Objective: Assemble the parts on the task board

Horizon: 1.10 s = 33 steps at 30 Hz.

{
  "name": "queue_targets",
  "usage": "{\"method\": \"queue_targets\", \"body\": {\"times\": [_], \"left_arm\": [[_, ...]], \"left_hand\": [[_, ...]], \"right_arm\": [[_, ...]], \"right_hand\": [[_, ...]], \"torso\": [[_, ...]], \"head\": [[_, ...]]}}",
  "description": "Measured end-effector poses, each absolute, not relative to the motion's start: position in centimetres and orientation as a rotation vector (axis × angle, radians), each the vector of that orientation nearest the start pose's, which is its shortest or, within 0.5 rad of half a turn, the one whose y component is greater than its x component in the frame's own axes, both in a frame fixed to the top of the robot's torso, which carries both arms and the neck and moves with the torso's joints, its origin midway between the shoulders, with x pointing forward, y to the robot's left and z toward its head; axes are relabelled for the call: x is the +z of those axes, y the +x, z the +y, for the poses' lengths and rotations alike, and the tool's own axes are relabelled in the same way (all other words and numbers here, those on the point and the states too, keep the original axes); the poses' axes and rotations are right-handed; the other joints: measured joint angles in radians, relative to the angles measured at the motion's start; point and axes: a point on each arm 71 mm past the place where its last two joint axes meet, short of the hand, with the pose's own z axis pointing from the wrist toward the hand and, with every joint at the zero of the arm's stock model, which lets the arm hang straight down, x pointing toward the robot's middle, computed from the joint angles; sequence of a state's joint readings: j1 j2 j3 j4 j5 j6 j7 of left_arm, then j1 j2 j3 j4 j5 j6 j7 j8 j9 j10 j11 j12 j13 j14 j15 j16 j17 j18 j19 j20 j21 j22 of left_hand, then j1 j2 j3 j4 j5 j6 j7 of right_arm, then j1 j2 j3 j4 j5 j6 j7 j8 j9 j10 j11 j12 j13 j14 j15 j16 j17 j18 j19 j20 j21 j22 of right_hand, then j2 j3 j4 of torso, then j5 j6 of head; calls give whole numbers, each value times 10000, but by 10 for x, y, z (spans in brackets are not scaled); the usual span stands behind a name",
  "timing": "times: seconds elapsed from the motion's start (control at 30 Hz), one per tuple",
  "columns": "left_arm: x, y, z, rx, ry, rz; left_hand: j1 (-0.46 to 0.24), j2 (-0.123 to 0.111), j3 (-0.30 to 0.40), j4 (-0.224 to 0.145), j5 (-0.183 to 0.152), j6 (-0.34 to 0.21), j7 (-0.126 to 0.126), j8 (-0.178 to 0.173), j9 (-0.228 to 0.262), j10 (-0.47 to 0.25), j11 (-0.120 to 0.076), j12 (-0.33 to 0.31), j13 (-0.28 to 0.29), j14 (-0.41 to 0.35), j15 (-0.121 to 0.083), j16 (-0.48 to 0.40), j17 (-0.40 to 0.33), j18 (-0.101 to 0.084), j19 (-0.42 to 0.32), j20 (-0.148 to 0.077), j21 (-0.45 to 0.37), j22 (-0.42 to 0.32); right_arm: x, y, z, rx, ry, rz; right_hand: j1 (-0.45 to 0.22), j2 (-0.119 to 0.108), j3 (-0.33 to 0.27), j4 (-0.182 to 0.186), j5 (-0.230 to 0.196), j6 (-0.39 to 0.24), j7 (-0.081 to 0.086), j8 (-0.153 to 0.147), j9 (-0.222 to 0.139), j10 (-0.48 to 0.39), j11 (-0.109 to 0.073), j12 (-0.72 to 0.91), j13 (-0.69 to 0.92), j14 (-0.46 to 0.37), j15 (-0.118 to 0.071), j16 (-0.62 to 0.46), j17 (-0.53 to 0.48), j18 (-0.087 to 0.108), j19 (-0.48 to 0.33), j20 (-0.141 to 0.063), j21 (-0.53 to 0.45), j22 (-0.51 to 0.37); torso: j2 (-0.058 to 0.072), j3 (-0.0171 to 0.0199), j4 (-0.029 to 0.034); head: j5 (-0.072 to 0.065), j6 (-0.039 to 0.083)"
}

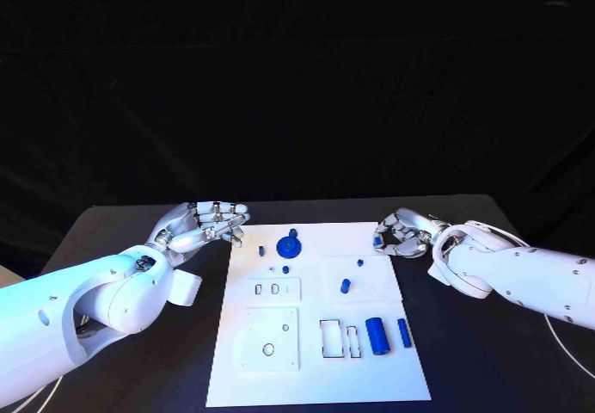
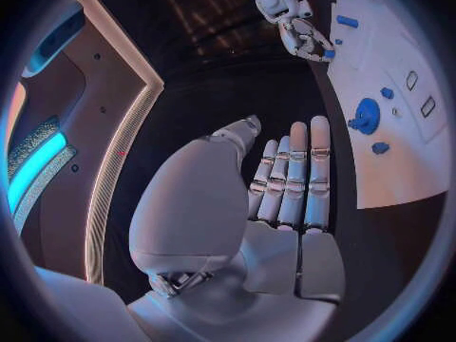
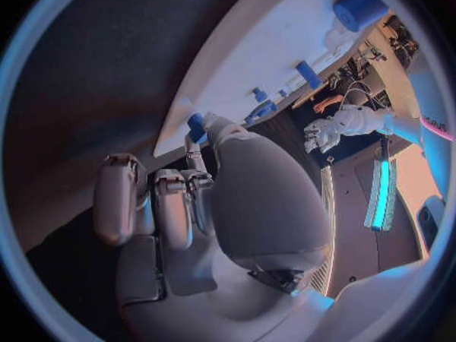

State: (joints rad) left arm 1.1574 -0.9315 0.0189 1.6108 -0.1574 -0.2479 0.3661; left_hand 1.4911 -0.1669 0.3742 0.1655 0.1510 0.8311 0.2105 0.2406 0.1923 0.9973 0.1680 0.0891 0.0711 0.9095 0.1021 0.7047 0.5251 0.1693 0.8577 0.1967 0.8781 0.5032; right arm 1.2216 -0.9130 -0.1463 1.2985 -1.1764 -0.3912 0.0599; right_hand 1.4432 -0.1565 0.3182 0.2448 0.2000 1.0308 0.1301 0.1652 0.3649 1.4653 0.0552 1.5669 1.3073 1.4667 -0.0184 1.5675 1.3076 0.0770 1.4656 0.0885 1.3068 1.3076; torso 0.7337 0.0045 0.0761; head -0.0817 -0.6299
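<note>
Task board (image 1: 372, 379) | blue parts (image 1: 379, 335) on it | right hand (image 1: 403, 234) pinches one

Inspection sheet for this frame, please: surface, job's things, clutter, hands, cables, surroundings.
Surface: black table, with the white task board lying flat in its middle.
Job's things: blue disc at the board's far end; blue cylinder and blue rod side by side nearer the robot; smaller blue pieces scattered between.
Clutter: nothing seen.
Hands: left hand holds nothing, beside the board's far left corner; right hand pinches a small blue part at the far right corner.
Cables: thin white cable by the right arm.
Surroundings: black backdrop.
</note>
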Motion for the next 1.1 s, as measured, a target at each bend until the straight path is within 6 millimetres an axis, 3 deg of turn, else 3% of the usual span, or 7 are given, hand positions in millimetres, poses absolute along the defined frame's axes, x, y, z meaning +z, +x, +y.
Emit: {"method": "queue_targets", "body": {"times": [0.23, 0.47, 0.67, 0.83, 0.93, 1.1], "left_arm": [[-168, 471, 222, -15778, -9619, 14778], [-169, 472, 223, -15742, -9632, 14772], [-170, 473, 223, -15709, -9646, 14775], [-171, 474, 221, -15688, -9641, 14802], [-171, 475, 221, -15670, -9635, 14827], [-172, 476, 219, -15641, -9595, 14891]], "left_hand": [[0, 0, 0, 0, 0, 0, 0, 0, 0, 0, 0, 0, 0, 0, 0, 0, 0, 0, 0, 0, 0, 0], [0, 0, -1, 0, 0, 0, 0, 0, 0, 0, 0, 0, 0, 0, 0, 0, 0, 0, 0, 0, 0, -1], [0, 0, 10, -10, 0, 0, 0, 0, 2, 0, 0, 0, 0, 0, 0, 0, -1, 0, -38, -38, 59, 26], [-85, -85, 140, 28, 0, 0, 0, 0, 16, 281, -56, 214, 52, 29, -28, 235, -5, 0, -37, -37, 236, 113], [-206, -207, 357, 64, 0, 0, 0, 0, 36, 654, -144, 447, 137, 349, -156, 774, 228, 0, 22, -95, 559, 263], [-335, -335, 646, 116, 0, 0, 0, 0, 65, 1045, -291, 808, 282, 597, -309, 1691, 705, -1, 165, -238, 1088, 518]], "right_arm": [[-210, 505, -306, 5641, 1404, 16532], [-191, 502, -291, 5800, 1331, 15984], [-173, 492, -255, 6240, 1066, 15696], [-168, 480, -207, 6816, 663, 15741], [-167, 472, -177, 7157, 371, 15831], [-173, 461, -144, 7366, 54, 16065]], "right_hand": [[-26, 26, 176, -81, -4, 188, -141, 133, 61, 2, -108, 0, 0, -1, -72, 0, 0, 0, 12, -67, 116, -1], [-92, 93, 244, -61, -13, 234, -127, 244, 68, 16, -123, 0, 8, -1, -72, 0, -1, -1, -11, -118, 156, -1], [-130, 131, 258, -47, -33, 233, -127, 244, 69, -20, -159, 0, 8, -1, -72, 0, -2, -1, -11, -117, 156, -2], [-131, 130, 258, -47, -3, 233, -127, 241, 69, -20, -159, 0, 7, -1, -72, 0, -2, -157, -11, -117, 195, -3], [-131, 130, 257, -47, -3, 233, -127, 245, 69, 15, -194, 0, 7, -21, -91, 0, -2, -157, -11, -117, 195, -3], [-131, 130, 284, -20, -3, 232, -128, 249, 69, 15, -194, 0, 6, -37, -107, 0, -2, -157, -11, -117, 195, -3]], "torso": [[-13, -4, 8], [-20, -10, 5], [-33, -10, -1], [-50, -16, -1], [-66, -21, 0], [-80, -31, 5]], "head": [[24, 0], [52, 12], [97, -3], [185, -67], [226, -116], [281, -187]]}}
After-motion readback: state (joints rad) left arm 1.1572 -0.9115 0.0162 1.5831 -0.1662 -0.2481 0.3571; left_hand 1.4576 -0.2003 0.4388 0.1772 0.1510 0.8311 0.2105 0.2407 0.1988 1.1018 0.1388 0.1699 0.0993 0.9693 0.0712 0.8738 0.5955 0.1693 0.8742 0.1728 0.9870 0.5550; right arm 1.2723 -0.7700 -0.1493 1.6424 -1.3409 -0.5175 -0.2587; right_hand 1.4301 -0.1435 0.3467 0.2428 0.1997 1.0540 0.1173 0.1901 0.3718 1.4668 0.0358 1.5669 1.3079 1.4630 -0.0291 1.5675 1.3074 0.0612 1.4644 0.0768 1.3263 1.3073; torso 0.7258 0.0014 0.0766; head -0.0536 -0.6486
